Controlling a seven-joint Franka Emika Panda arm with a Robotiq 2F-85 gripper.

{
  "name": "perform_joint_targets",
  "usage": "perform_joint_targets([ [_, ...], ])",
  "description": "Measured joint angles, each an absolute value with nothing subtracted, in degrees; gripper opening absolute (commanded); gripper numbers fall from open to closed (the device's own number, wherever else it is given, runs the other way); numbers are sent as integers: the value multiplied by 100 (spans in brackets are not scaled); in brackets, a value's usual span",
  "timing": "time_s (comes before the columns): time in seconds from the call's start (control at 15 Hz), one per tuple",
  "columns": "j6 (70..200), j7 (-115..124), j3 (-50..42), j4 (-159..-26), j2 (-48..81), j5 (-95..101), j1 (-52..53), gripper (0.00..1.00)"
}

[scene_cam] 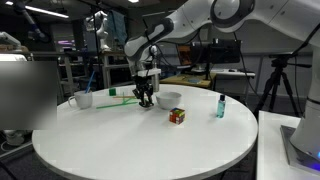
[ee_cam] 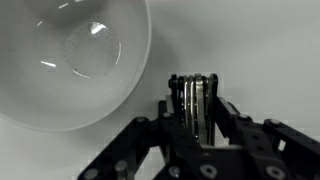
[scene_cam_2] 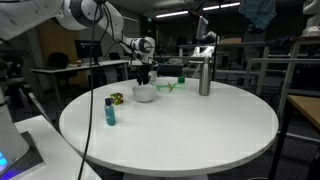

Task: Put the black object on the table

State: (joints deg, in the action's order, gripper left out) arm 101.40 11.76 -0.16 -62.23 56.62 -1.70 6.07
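Just beside the gripper [ee_cam: 193, 100] the white bowl [ee_cam: 70, 60], cube [scene_cam: 177, 116] and teal bottle [scene_cam: 220, 105] near, table [scene_cam: 140, 150] bare toward its near edge

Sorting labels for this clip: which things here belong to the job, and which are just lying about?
Job: small black object, apparently held in the jaws; gripper; round white table.
Lying about: empty white bowl; multicoloured cube; teal bottle; pale mug; small green items.

One round white surface [scene_cam: 150, 145] carries one white bowl [scene_cam: 170, 98], one multicoloured cube [scene_cam: 177, 116], one teal bottle [scene_cam: 221, 106], one white mug [scene_cam: 82, 99] and several small green items [scene_cam: 121, 96]. There is also one black object [ee_cam: 190, 100].
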Motion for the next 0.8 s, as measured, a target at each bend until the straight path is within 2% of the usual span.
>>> perform_joint_targets([
  [0.33, 10140, 1168, -6, -6150, 5800, -177, 585, 20],
  [0.4, 10140, 1168, -4, -6139, 5821, -177, 585, 70],
  [0.47, 10137, 1165, -3, -6126, 5835, -177, 586, 71],
  [0.73, 10129, 1160, -2, -6002, 5892, -176, 589, 99],
  [0.8, 10129, 1160, -2, -5964, 5905, -176, 589, 100],
])
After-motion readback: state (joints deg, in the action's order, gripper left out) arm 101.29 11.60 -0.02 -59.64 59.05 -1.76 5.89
